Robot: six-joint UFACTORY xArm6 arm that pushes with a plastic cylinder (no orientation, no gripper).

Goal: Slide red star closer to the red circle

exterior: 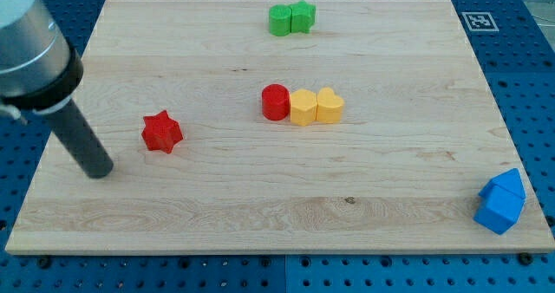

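Our wooden board [260, 215] lies on a blue pegboard [529, 76]. We carry no claw, only a rod; my tip [98, 172] rests left of the red star [161, 132], apart. The red circle [276, 101] sits near the centre, touching two yellow blocks [316, 107]. Blue blocks [501, 201] near right, green blocks [291, 18] far.

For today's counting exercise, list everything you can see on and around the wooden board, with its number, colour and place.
red star: 1, red, board's left part
red circle: 1, red, centre, touching the yellow pair
yellow blocks: 2, yellow, centre, side by side
green blocks: 2, green, top edge, touching
blue blocks: 2, blue, bottom right corner
wooden board: 1, light wood, on the blue pegboard
marker tag: 1, black-white, top right
my tip: 1, dark, left of the red star, apart from it
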